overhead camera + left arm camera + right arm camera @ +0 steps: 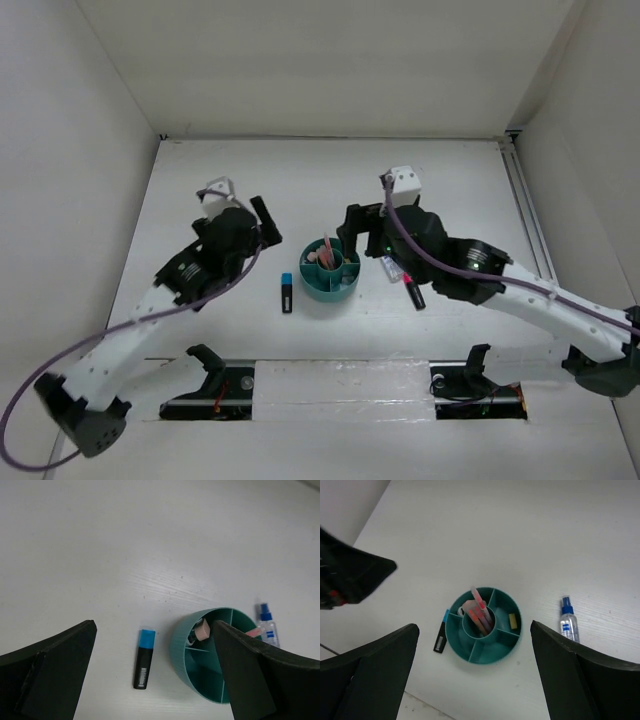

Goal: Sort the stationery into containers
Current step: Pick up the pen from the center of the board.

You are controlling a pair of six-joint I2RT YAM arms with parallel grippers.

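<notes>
A round teal plastic desk organizer [325,293] sits mid-counter [200,180]. Three thin pinkish-orange pencils [327,250] stand in its central cup, and a tan eraser [512,621] lies in the outer compartment at 3 o'clock. The left pincer [154,627], spread and empty, hovers at the organizer's 10 o'clock, above the blue-capped black marker [287,293] lying at 9. The right pincer [474,626], likewise spread and empty, hangs at 1 o'clock. A clear blue-capped bottle [388,265] and a pink-capped black marker [412,291] lie at 3 to 4.
</notes>
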